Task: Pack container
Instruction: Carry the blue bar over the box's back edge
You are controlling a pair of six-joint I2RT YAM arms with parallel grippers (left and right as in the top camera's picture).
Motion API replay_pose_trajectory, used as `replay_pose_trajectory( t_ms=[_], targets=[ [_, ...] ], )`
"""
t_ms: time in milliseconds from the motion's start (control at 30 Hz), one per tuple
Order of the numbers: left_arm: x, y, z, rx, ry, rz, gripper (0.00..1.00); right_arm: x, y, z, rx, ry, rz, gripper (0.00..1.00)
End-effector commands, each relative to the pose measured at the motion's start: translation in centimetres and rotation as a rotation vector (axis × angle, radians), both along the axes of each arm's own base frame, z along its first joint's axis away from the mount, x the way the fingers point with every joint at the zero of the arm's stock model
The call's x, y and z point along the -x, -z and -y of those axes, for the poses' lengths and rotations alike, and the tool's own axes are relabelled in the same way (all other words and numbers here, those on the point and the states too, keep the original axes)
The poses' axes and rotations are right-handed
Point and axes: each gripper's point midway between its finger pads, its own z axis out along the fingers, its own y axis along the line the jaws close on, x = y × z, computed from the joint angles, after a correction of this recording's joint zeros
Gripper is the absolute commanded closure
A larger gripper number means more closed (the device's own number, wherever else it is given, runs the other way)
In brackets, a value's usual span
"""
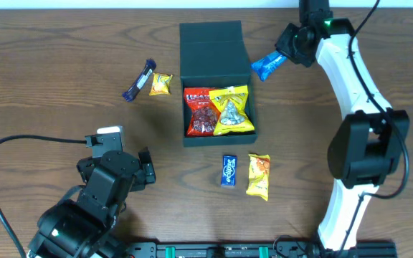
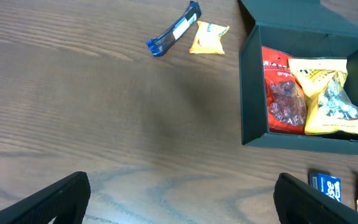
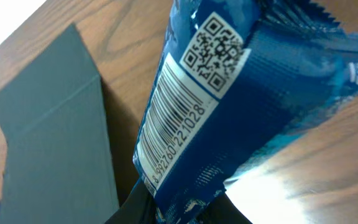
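Lying open toward the far edge of the brown wood-grain table (image 1: 41,79), the dark teal-green matte square cardboard box (image 1: 212,43) has its flap lid folded back flat, close to that edge. Inside it sit a red snack bag (image 1: 201,111) and a yellow snack bag (image 1: 232,109), side by side. Bare wood spreads wide to the left and in front of the left gripper (image 2: 188,202), whose fingers stand spread wide and hold nothing; the box lies ahead of it to the right, well apart. A dark blue bar wrapper (image 1: 139,80) and a small orange-yellow packet (image 1: 161,84) lie left of the box; a small blue packet (image 1: 228,170) and an orange-yellow bag (image 1: 259,175) lie in front. The right gripper (image 1: 285,54), just beside the box's far right corner, pinches a glossy blue foil snack packet (image 3: 229,112), with the lid below to its left.
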Motion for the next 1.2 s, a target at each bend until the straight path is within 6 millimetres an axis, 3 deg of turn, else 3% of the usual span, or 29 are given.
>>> replay_pose_trajectory(
  t_ms=[0, 100, 400, 800, 1000, 1167],
  targets=[
    [0.0, 0.1, -0.2, -0.001, -0.012, -0.001, 0.05, 0.3, -2.9, -1.6, 0.069, -0.173, 0.07, 0.86],
    [0.0, 0.1, -0.2, -0.001, -0.012, -0.001, 0.05, 0.9, -3.6, -3.5, 0.15, -0.359, 0.097, 0.86],
    [0.0, 0.1, -0.2, -0.001, -0.012, -0.001, 0.05, 3.1, -3.6, -8.9, 0.299, -0.694, 0.11, 0.89],
    [0.0, 0.1, -0.2, -0.002, -0.012, -0.001, 0.05, 7.0, -5.7, -13.1, 0.526, -1.05, 0.134, 0.84],
    [0.0, 0.1, -0.2, -0.002, -0.012, -0.001, 0.05, 8.3, -5.7, -14.4, 0.71, -1.266, 0.122, 0.81],
    [0.0, 0.1, -0.2, -0.001, -0.012, -0.001, 0.05, 9.7, -5.3, -15.1, 0.77, -1.437, 0.1, 0.85]
  ],
)
